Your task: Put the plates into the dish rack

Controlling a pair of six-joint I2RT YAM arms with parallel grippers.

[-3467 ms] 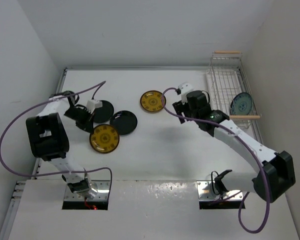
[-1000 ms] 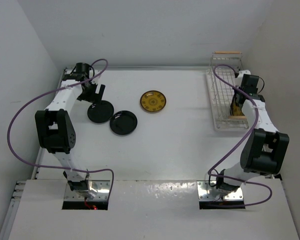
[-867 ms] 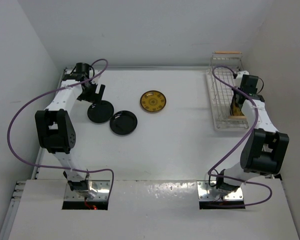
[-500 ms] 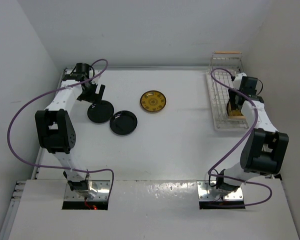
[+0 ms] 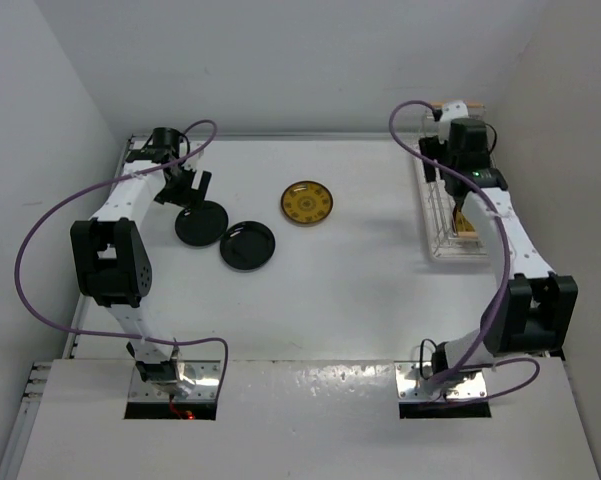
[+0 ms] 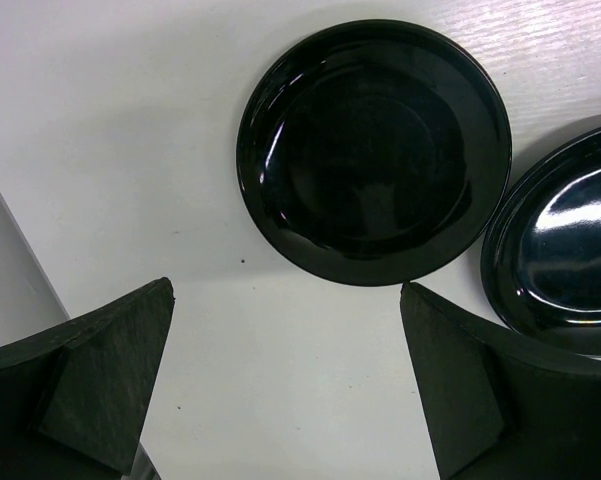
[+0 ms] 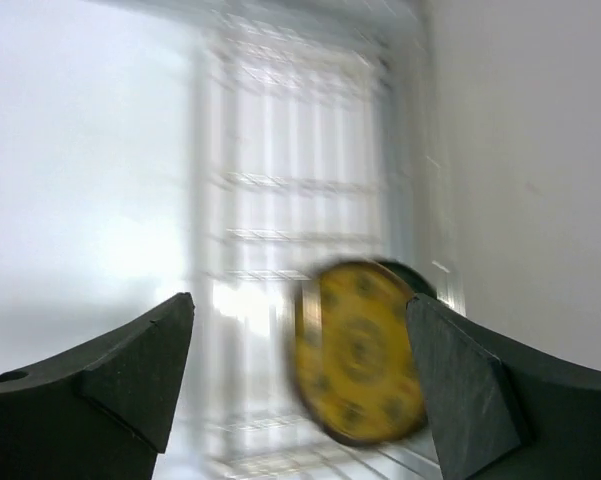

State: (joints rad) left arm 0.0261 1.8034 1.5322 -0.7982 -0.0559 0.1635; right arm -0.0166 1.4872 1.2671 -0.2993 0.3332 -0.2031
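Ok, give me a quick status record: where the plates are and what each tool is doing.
Loaded: mustard-yellow patterned plate on edge in the white wire dish rack; darker rim behind it, blurred
On table: farther glossy black round plate; nearer glossy black round plate beside it; second mustard-yellow patterned plate
Left tool: open, empty, near the farther black plate
Right tool: open, empty, over the rack
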